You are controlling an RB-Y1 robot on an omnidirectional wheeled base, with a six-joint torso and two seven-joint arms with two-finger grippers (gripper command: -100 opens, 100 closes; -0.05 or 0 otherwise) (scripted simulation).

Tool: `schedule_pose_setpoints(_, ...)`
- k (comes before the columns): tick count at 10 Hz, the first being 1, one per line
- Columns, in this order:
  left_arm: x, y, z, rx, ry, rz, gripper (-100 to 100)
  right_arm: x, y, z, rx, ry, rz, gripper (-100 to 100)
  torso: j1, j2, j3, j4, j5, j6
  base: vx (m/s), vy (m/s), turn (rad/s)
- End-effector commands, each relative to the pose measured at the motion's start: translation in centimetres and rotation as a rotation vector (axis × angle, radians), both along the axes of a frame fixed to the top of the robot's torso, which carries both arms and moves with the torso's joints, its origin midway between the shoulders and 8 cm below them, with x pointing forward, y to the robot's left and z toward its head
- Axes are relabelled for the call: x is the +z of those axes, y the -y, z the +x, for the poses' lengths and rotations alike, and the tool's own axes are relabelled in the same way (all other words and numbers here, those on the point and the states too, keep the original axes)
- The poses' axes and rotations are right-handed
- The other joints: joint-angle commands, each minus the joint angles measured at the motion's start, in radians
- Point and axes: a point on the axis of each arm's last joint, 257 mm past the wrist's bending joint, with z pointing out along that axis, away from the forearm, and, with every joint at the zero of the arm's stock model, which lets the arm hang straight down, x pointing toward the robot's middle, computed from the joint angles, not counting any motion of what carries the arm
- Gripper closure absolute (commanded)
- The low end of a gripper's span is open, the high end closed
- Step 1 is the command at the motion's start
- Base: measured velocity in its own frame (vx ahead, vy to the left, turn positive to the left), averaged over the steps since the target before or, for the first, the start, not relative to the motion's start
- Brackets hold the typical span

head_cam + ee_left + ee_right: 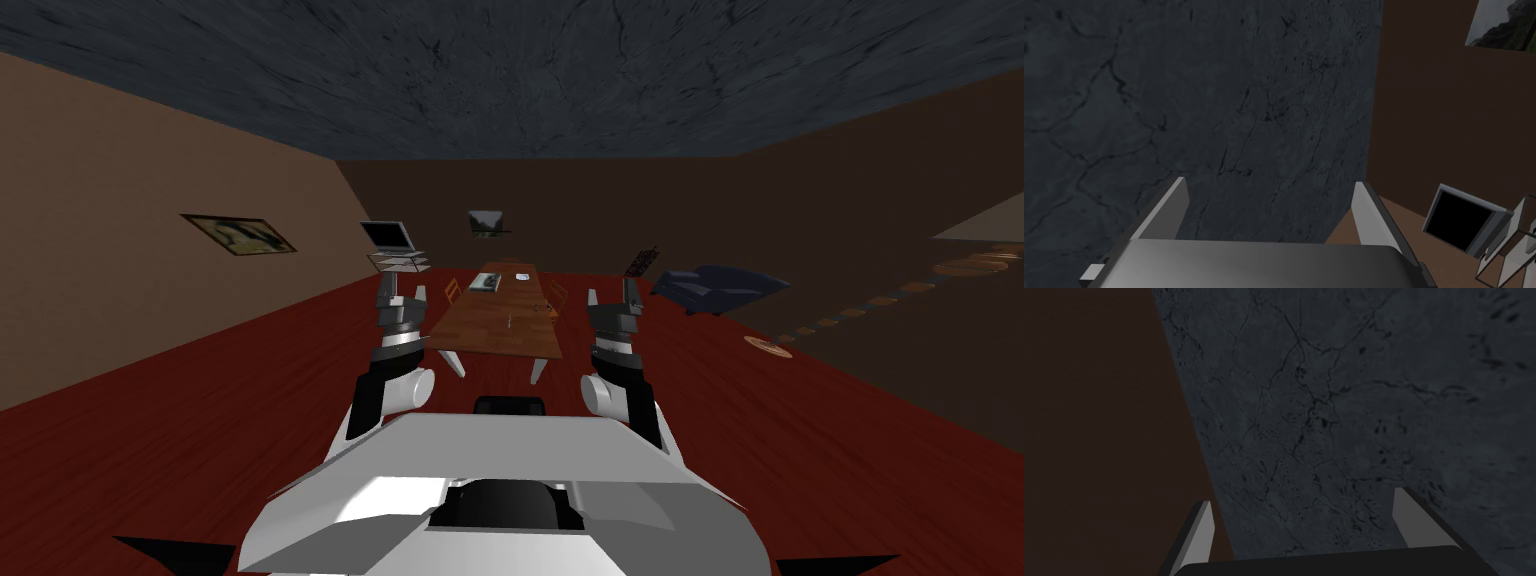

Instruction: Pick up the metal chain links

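I think the chain links (510,322) are the tiny dark bit on the long brown table (480,335), but it is too small to be sure. The table is far ahead of me. My left gripper (402,292) and right gripper (612,296) point up. Both are wide open and hold nothing.

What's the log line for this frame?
left jaws: open, empty | right jaws: open, empty | wooden table: ahead | chain links: too small to tell
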Motion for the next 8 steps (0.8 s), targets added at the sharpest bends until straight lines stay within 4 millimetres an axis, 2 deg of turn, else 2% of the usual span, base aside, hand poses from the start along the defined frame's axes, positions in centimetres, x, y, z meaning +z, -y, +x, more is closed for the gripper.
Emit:
schedule_pose_setpoints(1,-0.4,0.4,0.5,-0.017,-0.019,0.028,-100,0.0,0.0,0.0,0.0,0.0,0.0,0,0.0,0.0,0.0,0.0,0.0,0.0,0.002,-0.004,-0.02)
schedule_pose_setpoints(4,-1.9,1.0,2.2,-0.052,-0.08,0.082,-100,0.0,0.0,0.0,0.0,0.0,0.0,0,0.0,0.0,0.0,0.0,0.0,0.0,0.001,-0.01,-0.035)
schedule_pose_setpoints(8,-5.4,0.9,5.3,-0.08,-0.198,0.118,-100,0.0,0.0,0.0,0.0,0.0,0.0,0,-0.001,-0.001,0.0,0.0,0.0,0.0,0.003,-0.018,-0.058)
